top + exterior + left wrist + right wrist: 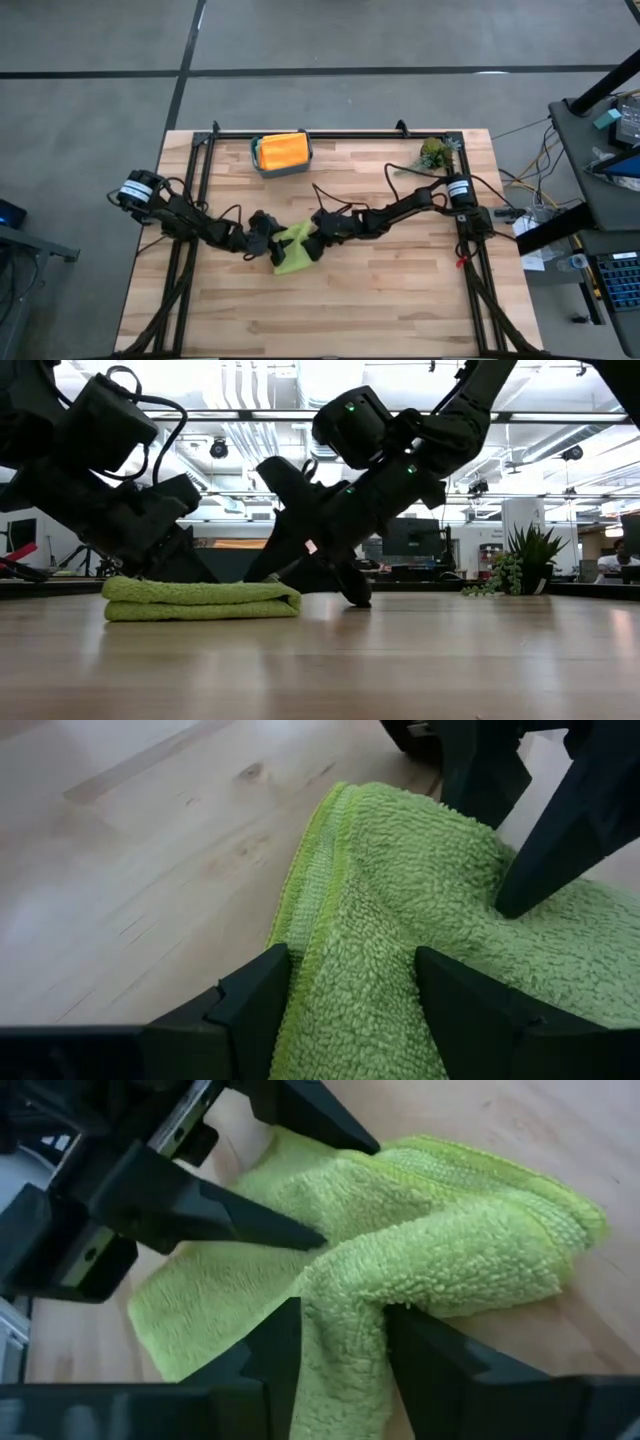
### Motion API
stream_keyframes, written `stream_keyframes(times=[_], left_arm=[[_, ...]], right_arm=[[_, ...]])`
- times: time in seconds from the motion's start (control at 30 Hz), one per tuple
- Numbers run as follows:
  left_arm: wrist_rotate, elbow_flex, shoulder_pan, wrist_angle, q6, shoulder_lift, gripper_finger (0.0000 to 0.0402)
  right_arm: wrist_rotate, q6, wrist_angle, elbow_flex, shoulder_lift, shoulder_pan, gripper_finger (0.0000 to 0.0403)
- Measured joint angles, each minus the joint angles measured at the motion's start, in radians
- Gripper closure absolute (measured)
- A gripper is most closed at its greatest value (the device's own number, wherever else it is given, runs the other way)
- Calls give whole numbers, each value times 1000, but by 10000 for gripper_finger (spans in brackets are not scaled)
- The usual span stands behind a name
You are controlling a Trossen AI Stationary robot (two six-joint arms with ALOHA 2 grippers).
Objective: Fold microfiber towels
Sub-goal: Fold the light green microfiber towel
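I see some towels (283,152) already sitting in the bin (258,160) at the back of the table (400,300). The lime green towel (294,250) lies mid-table, partly folded (not neat yet). My left tool (345,995) is spread around one edge. My right tool (335,1350) pinches a bunched edge.

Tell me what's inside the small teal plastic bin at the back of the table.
The teal bin holds folded orange and yellow towels. Anything underneath them is covered.
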State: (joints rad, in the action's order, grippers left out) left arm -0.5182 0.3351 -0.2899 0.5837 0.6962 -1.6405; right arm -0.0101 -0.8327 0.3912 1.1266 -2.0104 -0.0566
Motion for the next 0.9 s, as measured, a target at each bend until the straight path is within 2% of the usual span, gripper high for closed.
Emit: stream_keyframes(times=[0.27,0.4,0.57,0.77,0.9], left_arm=[[4,-1,0,3,1,0,196],[-12,-2,-1,16,-4,0,196],[-14,-2,-1,19,-5,-1,196],[-13,-2,-2,19,-23,11,196],[39,-5,-7,-37,-81,91,196]], right_arm=[[-8,-20,-24,32,-7,0,217],[-9,27,-6,32,-7,-2,214],[-11,72,34,31,-7,-2,266],[10,116,37,31,-7,-2,377],[8,205,-24,31,11,-2,391]])
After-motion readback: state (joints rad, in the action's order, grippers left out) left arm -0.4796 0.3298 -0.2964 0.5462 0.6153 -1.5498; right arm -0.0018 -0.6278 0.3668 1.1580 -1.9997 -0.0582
